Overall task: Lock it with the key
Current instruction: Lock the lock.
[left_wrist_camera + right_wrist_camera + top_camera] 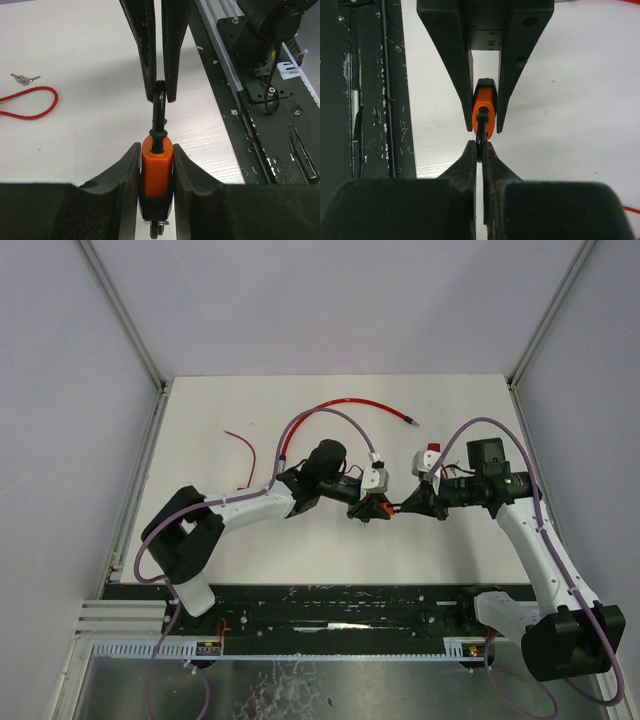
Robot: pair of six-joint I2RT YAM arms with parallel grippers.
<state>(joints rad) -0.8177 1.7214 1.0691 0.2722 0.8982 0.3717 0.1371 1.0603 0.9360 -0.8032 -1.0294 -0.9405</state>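
— Although no lettering could be read, how was the padlock (157,165) built?
— A smooth orange block, grasped by the left claw (156,155) over the white tabletop (90,50); its black rounded shackle (159,112) was clenched in the right claw (480,150).
— And the keys (24,78)?
— Made out plainly only in the left wrist view, near a red twisted cord (30,102).

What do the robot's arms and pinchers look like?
Both arms have white links and chunky black joints: the left arm and the right arm. A lilac cable loops along each. The left gripper and right gripper each have two black fingers, wide at the base and narrowing to the tip.
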